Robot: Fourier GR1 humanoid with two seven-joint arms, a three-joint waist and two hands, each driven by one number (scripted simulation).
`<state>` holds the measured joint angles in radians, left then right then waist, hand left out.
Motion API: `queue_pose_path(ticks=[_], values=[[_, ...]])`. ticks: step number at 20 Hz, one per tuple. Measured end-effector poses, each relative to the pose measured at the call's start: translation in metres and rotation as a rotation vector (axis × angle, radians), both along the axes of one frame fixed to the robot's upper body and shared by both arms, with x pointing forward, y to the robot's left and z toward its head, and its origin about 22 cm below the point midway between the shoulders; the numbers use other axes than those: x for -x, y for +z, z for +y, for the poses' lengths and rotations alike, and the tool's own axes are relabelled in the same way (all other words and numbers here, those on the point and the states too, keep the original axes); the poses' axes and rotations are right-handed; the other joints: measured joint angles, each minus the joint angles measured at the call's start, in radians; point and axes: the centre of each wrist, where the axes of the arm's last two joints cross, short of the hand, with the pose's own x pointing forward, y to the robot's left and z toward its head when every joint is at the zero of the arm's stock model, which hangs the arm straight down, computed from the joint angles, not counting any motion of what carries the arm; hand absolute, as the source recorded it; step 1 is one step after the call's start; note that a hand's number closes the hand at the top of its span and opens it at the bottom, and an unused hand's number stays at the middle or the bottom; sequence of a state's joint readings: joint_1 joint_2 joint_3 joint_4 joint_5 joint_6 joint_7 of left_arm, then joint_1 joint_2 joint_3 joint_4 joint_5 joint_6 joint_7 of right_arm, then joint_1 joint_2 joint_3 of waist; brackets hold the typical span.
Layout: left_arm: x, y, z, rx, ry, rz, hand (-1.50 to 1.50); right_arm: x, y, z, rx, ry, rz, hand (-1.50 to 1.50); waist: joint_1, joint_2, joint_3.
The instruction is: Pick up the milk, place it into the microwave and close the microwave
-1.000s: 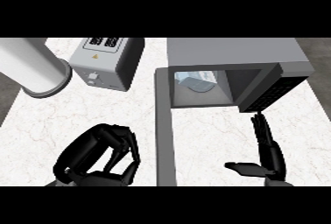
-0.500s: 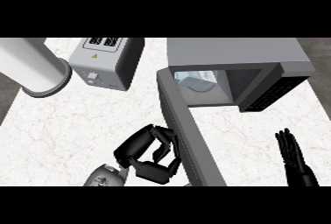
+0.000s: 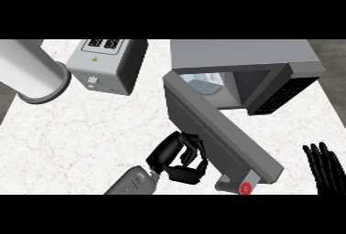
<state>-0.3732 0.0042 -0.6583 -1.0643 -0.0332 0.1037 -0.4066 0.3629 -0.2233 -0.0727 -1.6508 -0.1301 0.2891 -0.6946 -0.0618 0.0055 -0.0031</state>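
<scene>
Grey microwave point(image 3: 236, 55); white marbled counter point(image 3: 74, 132); black robot hand point(image 3: 179, 157).

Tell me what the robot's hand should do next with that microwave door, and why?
Probably keep pushing the door toward the microwave. The left hand sits with curled fingers against the door's outer face, and the door hangs partly swung in, not closed. The milk seems to be inside already. The right hand rests open at the lower right edge, clear of the door.
</scene>
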Motion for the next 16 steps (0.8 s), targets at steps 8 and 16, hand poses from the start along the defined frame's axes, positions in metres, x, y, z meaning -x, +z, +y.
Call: queue_pose_path(ticks=[8, 16], values=[[-0.001, -0.011, -0.023, -0.011, 0.014, 0.035, 1.5, 0.004, 0.043, 0.004, -0.007, 0.093, -0.047, -1.5, -0.044, 0.009, -0.002], [-0.001, 0.005, -0.041, 0.097, 0.074, 0.035, 1.5, 0.0, 0.071, 0.01, -0.007, 0.185, -0.061, -1.5, -0.09, 0.02, -0.003]])
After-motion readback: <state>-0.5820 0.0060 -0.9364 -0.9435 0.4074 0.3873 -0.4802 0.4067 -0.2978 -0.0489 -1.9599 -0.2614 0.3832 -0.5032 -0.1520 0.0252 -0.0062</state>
